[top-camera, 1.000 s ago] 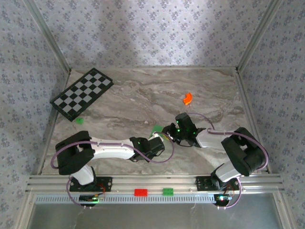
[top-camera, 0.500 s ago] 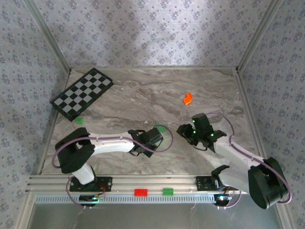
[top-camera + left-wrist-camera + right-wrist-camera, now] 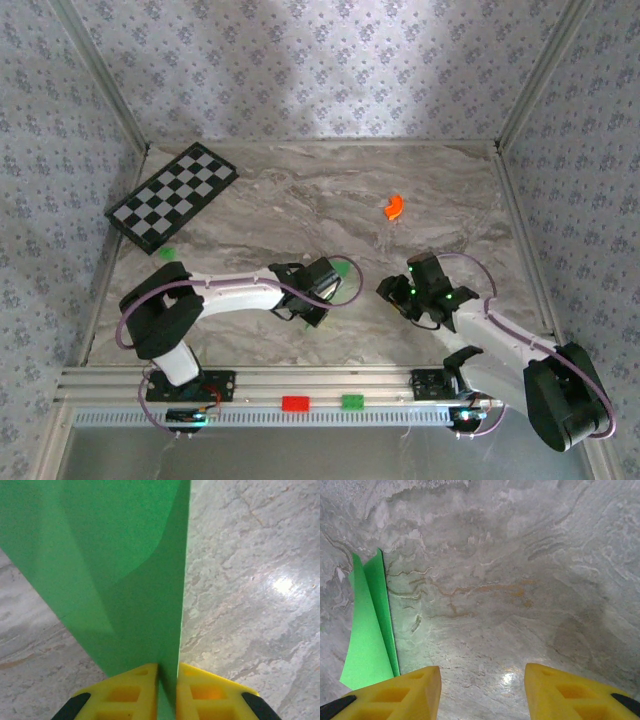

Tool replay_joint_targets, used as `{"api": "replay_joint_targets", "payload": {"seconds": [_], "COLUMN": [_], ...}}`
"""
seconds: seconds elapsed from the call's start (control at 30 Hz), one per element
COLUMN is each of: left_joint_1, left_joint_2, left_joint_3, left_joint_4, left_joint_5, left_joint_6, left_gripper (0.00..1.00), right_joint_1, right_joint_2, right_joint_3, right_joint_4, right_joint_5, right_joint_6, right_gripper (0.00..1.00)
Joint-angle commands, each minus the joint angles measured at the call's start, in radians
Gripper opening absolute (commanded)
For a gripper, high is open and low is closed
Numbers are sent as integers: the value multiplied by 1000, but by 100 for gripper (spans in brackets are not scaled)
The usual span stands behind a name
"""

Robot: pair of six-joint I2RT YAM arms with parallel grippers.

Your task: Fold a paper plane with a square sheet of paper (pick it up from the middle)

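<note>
The square sheet of paper is folded into a slim, pointed green paper plane [image 3: 342,268] with a centre crease. It sits near the middle of the marble table. My left gripper [image 3: 325,282] is shut on its rear end. In the left wrist view the paper plane [image 3: 125,555] stands on edge, reaching forward from between the yellow fingers [image 3: 130,690] of the left gripper [image 3: 167,675]. My right gripper [image 3: 396,290] is open to the right of the plane, apart from it. In the right wrist view the right gripper [image 3: 482,682] holds nothing, and the paper plane [image 3: 367,640] lies at the left.
A black-and-white checkered board [image 3: 172,196] lies at the back left, with a tiny green block [image 3: 167,254] in front of it. A small orange curved piece [image 3: 393,207] sits at the back right. Red [image 3: 295,403] and green [image 3: 352,402] bricks rest on the front rail.
My right gripper has opened, let go of the paper and drawn back to the right and nearer. The left gripper has shifted slightly with the plane still in it.
</note>
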Motion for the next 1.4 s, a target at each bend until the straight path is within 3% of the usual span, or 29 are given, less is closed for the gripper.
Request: {"api": "replay_joint_targets", "payload": {"seconds": [0.0, 0.3, 0.47, 0.63, 0.7, 0.9, 1.03, 1.17, 1.37], "left_joint_1": [6, 20, 47, 102, 125, 175, 216, 265, 294], "left_joint_2": [12, 41, 47, 50, 59, 75, 99, 130, 161], "left_joint_3": [29, 13, -17, -49, -57, -108, -113, -136, -158], "left_joint_4": [-21, 11, 50, 111, 146, 274, 299, 349, 423], "left_joint_5": [25, 75, 134, 300, 375, 526, 615, 717, 789], "left_joint_6": [16, 6, -16, -9, -5, -6, -26, -64, -96], "left_gripper": [12, 3, 3, 1, 0, 0, 0, 0, 0], "right_joint_1": [6, 27, 42, 98, 145, 306, 304, 277, 253], "right_joint_2": [-3, 26, 37, 29, 24, 67, 132, 199, 322], "right_joint_3": [-12, -20, -29, -45, -43, 8, 16, -23, 17], "right_joint_4": [18, 58, 76, 206, 262, 341, 390, 594, 640], "right_joint_5": [-9, -12, -7, 8, 43, 166, 127, -7, -71], "right_joint_6": [22, 33, 40, -9, -74, -267, -255, -216, -188], "right_gripper": [49, 49, 49, 42, 34, 20, 15, 14, 11]}}
